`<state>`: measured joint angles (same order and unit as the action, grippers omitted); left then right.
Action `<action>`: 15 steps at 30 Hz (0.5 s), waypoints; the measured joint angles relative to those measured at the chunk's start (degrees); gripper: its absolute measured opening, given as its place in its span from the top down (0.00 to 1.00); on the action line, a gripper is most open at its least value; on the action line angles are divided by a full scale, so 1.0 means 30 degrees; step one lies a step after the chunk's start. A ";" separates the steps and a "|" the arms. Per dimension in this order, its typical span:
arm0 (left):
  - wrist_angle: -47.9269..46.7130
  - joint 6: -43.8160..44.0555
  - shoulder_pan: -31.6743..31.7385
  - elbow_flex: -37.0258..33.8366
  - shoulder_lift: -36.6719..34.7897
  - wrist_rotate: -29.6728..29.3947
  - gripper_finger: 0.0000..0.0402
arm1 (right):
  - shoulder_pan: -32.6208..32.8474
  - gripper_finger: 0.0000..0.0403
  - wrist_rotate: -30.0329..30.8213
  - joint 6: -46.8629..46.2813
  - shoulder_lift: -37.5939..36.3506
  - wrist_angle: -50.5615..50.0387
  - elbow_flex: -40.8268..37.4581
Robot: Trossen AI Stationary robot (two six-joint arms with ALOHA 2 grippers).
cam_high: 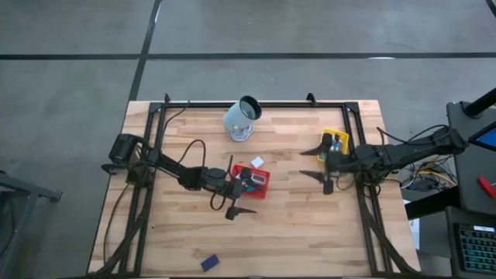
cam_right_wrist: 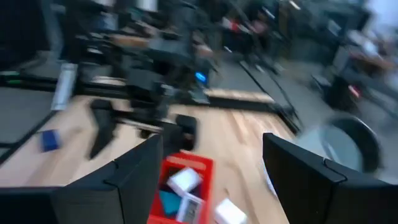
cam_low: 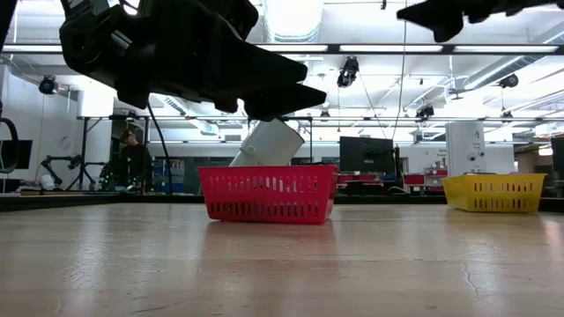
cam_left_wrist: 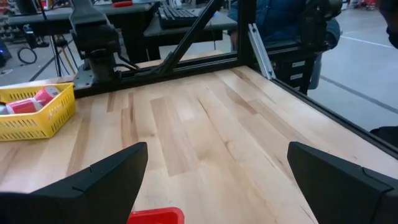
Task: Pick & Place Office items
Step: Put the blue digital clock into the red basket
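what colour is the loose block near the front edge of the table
Dark blue block, lying alone on the wood; the high view shows it best.

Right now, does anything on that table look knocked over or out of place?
Yes. The big pale cup stands tilted on its base at the table's far edge. A small blue block sits alone near the front edge, and a white block rests just outside the red tray.

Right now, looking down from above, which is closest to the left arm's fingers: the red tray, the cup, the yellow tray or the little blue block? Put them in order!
From the left gripper:
1. Red tray, right beside the open fingers, mid-table.
2. Blue block, alone near the table's front edge.
3. Cup, tilted on its base near the back edge. These two are close to call.
4. Yellow tray, far off by the right arm.
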<state>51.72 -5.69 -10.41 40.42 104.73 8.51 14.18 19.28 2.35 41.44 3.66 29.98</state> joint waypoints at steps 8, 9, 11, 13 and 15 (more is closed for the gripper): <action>0.0000 0.0143 0.0000 -0.0004 -0.0002 0.0000 0.02 | 0.0327 0.35 -0.3538 0.1740 -0.2396 0.2351 -0.3169; 0.0004 0.0174 0.0000 -0.0018 0.0005 0.0000 0.02 | 0.0333 0.35 -0.3684 0.1799 -0.2745 0.2327 -0.3490; 0.0002 0.0199 0.0000 -0.0040 0.0005 0.0000 0.02 | 0.0370 0.35 -0.4418 0.2140 -0.3590 0.2049 -0.4204; 0.0004 0.0263 0.0004 -0.0084 0.0001 -0.0015 0.02 | 0.0395 0.35 -0.5263 0.2419 -0.4417 0.2024 -0.4871; 0.0000 0.0269 0.0000 -0.0087 0.0004 -0.0152 0.02 | 0.0414 0.35 -0.5532 0.2498 -0.5328 0.1975 -0.5465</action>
<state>51.72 -4.89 -10.41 40.16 104.75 8.06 15.42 2.69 9.85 25.45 9.58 13.59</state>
